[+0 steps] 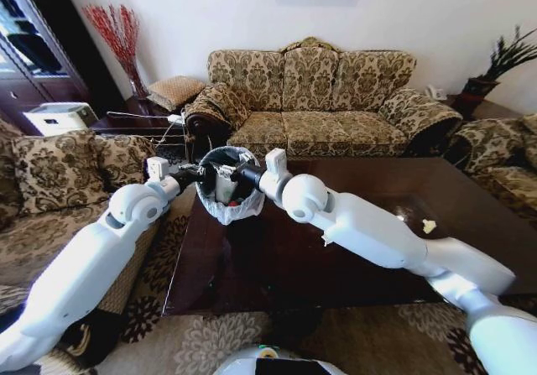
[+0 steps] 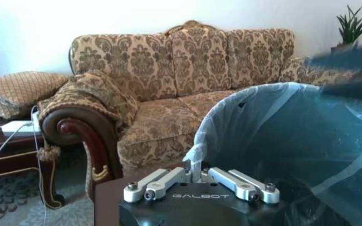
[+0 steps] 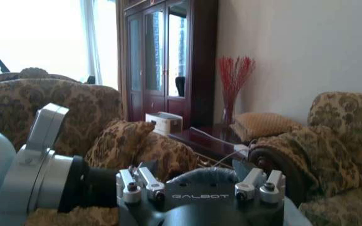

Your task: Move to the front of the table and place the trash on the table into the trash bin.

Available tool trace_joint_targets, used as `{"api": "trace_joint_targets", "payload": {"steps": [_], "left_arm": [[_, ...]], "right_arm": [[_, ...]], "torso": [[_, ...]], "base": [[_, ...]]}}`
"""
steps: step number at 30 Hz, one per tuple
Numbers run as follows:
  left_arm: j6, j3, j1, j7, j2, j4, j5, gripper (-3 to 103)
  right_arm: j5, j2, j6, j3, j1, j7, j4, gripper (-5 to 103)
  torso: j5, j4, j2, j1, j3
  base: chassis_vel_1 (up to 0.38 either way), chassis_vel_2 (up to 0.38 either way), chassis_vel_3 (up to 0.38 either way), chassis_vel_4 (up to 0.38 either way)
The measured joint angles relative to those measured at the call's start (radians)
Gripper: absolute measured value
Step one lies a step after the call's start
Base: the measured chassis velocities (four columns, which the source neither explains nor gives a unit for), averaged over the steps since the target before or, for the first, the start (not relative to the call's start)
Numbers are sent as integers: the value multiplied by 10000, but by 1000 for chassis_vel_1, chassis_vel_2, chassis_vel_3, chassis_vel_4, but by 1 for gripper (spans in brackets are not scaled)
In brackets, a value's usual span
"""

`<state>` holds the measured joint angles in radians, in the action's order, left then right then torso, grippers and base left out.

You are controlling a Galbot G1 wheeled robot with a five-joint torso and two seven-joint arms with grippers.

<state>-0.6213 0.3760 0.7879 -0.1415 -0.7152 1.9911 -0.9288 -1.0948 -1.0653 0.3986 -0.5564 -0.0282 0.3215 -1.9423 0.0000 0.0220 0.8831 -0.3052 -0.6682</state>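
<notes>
The trash bin [image 1: 225,189], black with a white bag folded over its rim, stands on the far left corner of the dark wooden table [image 1: 252,266]. My left gripper [image 1: 199,176] is at the bin's left rim, and in the left wrist view it [image 2: 197,165] is shut on the bag's edge beside the bin [image 2: 294,141]. From the other side, my right gripper [image 1: 228,172] reaches over the bin's mouth; its fingers [image 3: 137,181] stand apart, open. A crumpled white piece of trash [image 1: 429,226] lies on the table's right side. Pale scraps show inside the bin.
A patterned three-seat sofa [image 1: 323,98] stands behind the table, with armchairs at the left [image 1: 59,182] and right [image 1: 503,165]. A side table with a cushion [image 1: 172,90] and cables is at the back left. Patterned carpet lies under the table.
</notes>
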Motion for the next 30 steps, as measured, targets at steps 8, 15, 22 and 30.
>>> {"api": "trace_joint_targets", "payload": {"steps": [8,15,22,30], "left_arm": [[-1,130,101,-13,-67,-52,33,1],[201,584,571,213,40,-67,423,1],[285,889,906,211,158,96,439,1],[295,975,1045,212,270,291,410,1]], "right_arm": [[73,1155,-24,1692,-354,486,-706,99],[1512,3628,-235,3114,-3212,569,-1426,100],[2517,3862,-218,5975,-7599,239,-1997,100],[3686,2913,-392,7866,-10260,-454,-1329,100]], "torso": [[-4,1,1,0,0],[4,-12,0,0,0],[-6,-1,1,1,1],[-3,0,1,0,1]], "base": [[0,0,0,0],[0,0,0,0],[0,0,0,0],[-27,-119,23,104]]}}
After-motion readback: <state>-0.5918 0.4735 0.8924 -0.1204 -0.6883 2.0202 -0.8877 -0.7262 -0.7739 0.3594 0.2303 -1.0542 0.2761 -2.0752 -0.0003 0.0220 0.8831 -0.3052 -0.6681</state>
